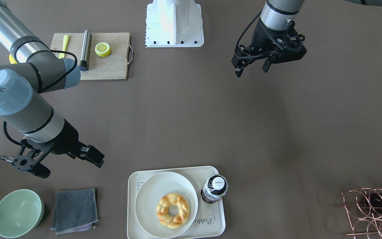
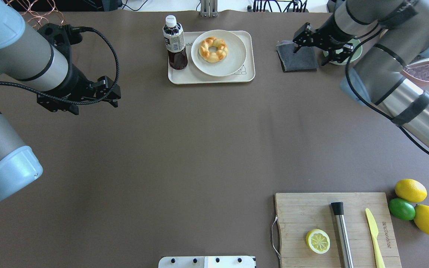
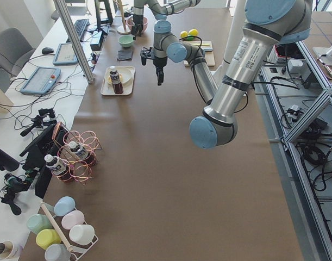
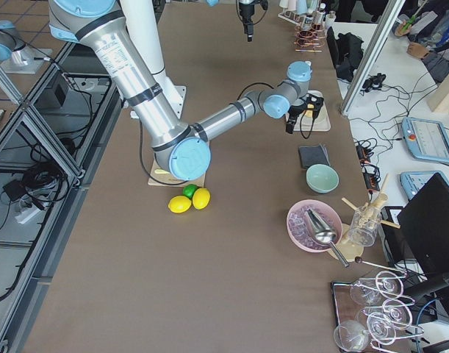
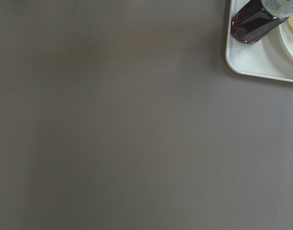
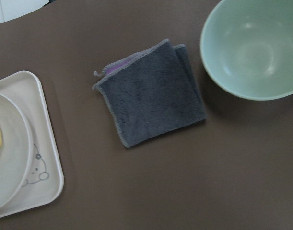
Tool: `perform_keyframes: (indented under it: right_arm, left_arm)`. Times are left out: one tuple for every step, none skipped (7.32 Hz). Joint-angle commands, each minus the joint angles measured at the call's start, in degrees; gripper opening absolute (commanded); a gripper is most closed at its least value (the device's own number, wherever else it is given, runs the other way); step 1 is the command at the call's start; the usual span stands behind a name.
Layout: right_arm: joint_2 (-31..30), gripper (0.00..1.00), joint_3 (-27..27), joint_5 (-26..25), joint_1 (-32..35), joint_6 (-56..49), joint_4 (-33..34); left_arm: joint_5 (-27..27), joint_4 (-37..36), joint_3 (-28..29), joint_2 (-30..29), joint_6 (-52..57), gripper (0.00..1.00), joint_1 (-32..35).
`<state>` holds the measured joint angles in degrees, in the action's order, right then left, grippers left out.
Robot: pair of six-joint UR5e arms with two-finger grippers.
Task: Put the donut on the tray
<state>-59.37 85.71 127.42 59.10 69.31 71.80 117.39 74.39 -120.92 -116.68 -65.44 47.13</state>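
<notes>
The golden-brown twisted donut (image 1: 173, 210) (image 2: 213, 49) lies on a round off-white plate (image 1: 151, 192) (image 2: 235, 56). The plate stands on the cream rabbit tray (image 1: 216, 220) (image 2: 214, 79) at the table's far middle, beside a dark drink bottle (image 1: 214, 188) (image 2: 175, 42). My left gripper (image 1: 252, 69) (image 2: 94, 106) is open and empty, above bare table well to the tray's left. My right gripper (image 1: 69, 167) (image 2: 310, 55) is open and empty, above a grey cloth (image 2: 297, 57) (image 6: 153, 105) to the tray's right. The right wrist view shows the tray corner (image 6: 43, 163); the left wrist view shows another corner (image 5: 254, 69).
A green bowl (image 1: 18, 213) (image 6: 254, 48) sits beside the cloth. A wooden cutting board (image 2: 296, 208) near the robot's right holds a lemon half (image 2: 318, 241), a steel cylinder (image 2: 342, 232) and a yellow knife (image 2: 374, 234). Lemons and a lime (image 2: 410, 203) lie beside it. A copper wire rack (image 1: 373, 212) stands far left.
</notes>
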Motion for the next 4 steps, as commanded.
perform_keyframes:
  right_arm:
    - [-14.68, 1.0, 7.61, 5.19, 9.41, -21.5, 0.18]
    - [-19.07, 1.0, 7.63, 7.99, 14.06, -31.42, 0.18]
    - [-23.21, 1.0, 7.54, 8.11, 17.68, -40.74, 0.53]
    - [-25.42, 1.0, 7.54, 7.85, 21.19, -48.93, 2.89]
  left_arm:
    - [3.96, -1.18, 0.07, 5.13, 20.19, 0.98, 6.21]
    - [5.64, -0.83, 0.33, 7.32, 25.74, 0.98, 7.35]
    - [6.09, 0.82, 0.59, 9.52, 29.45, 0.98, 9.45]
    - [6.44, 3.1, 1.38, 13.46, 35.5, 0.98, 12.43]
